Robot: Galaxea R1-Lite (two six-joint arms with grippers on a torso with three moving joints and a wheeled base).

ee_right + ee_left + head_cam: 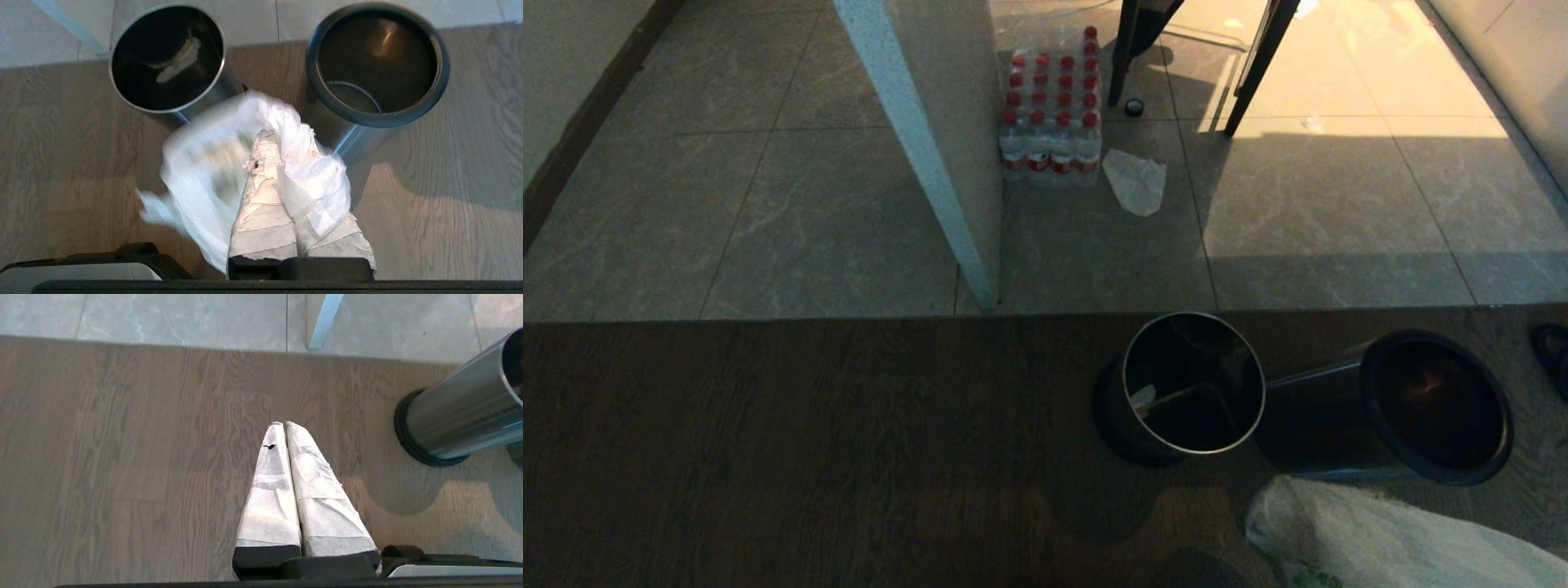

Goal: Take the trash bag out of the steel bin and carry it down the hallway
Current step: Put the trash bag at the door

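Head view looks down at a dark wood floor (768, 449) with two metal cans side by side near the edge where beige tile (833, 220) begins. The steel bin (1437, 406) with the black rim sits on the right, and a second steel can (1192, 384) with a thin silver rim stands just to its left, the two almost touching. Something pale lies inside that second one, hard to say what.

The trash bag (212, 171) is out of the bin. In the right wrist view it's bunched up around the right gripper (265, 139), whose taped fingers are pinched together on the thin white plastic, so the bag hangs in front of both cans. Its white bulk, with a bit of green print, also pokes into the bottom right corner of the head view.

The left gripper (284, 424) just hangs over bare wood, fingers pressed together with nothing between them, the second can off to one side.

Further back on the tile there's a shrink-wrapped pack of red-capped water bottles (1052, 114), a flat whitish bag (1135, 181) lying beside it, and a white partition panel (923, 139).
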